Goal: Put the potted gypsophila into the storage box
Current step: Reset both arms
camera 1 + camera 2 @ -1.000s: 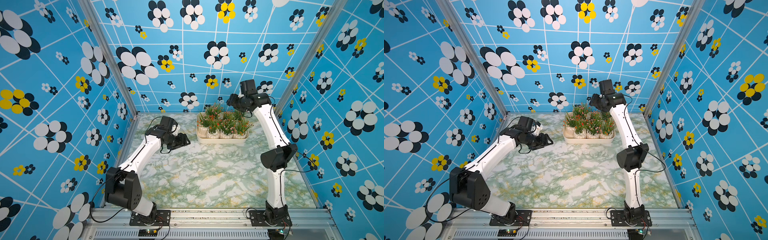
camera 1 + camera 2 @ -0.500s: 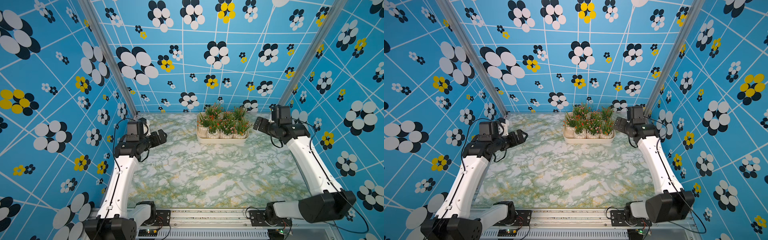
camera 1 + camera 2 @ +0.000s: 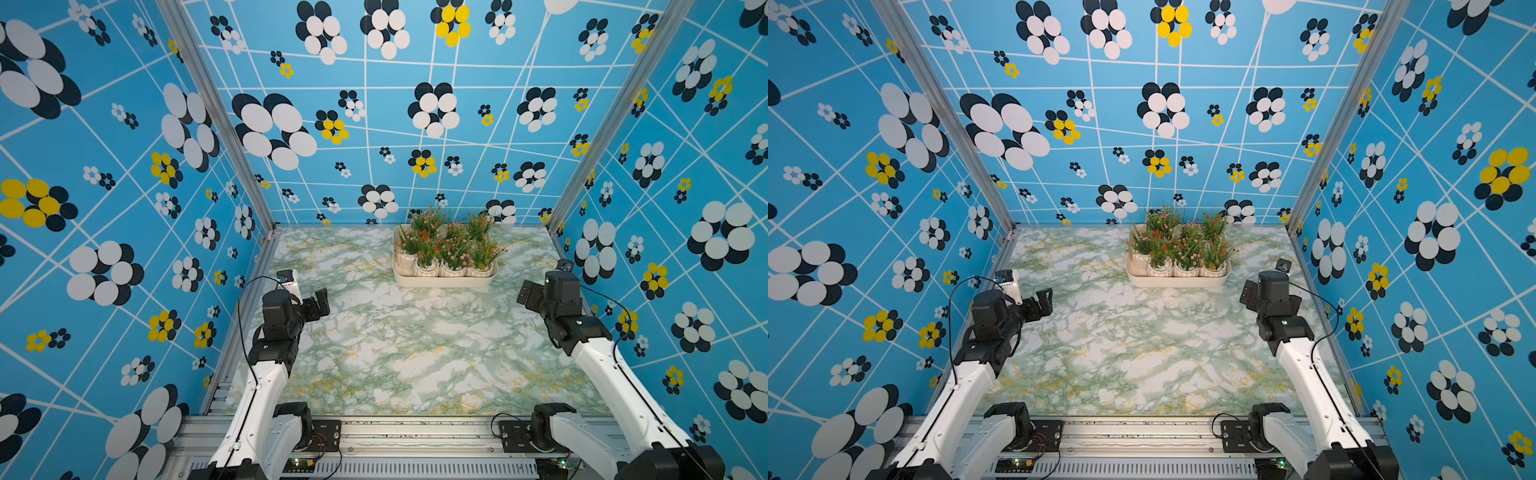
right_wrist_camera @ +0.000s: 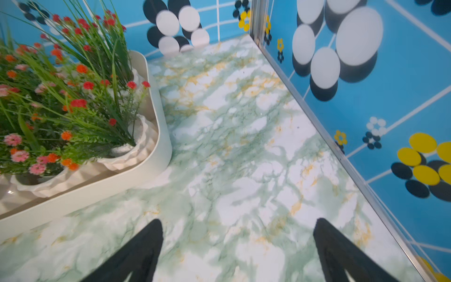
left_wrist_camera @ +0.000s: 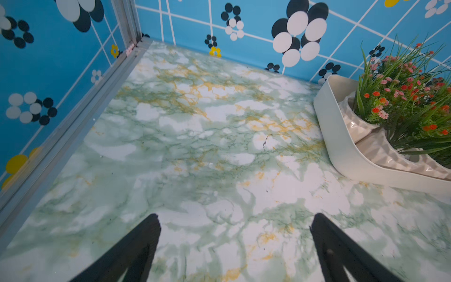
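The potted gypsophila [image 3: 448, 245] sit packed together inside the storage box [image 3: 442, 283], near the back wall on the marble table [image 3: 415, 353]. Left gripper [image 5: 235, 217] and right gripper [image 4: 238, 221] both hang spread wide, holding nothing, one off each side of the box and well apart from it.

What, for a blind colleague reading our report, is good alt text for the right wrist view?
A cream storage box holding potted gypsophila, white ribbed pots with pink, red and orange blossoms, stands on a green-veined marble table. The right gripper is open and empty above bare tabletop beside it, near a blue flowered wall.
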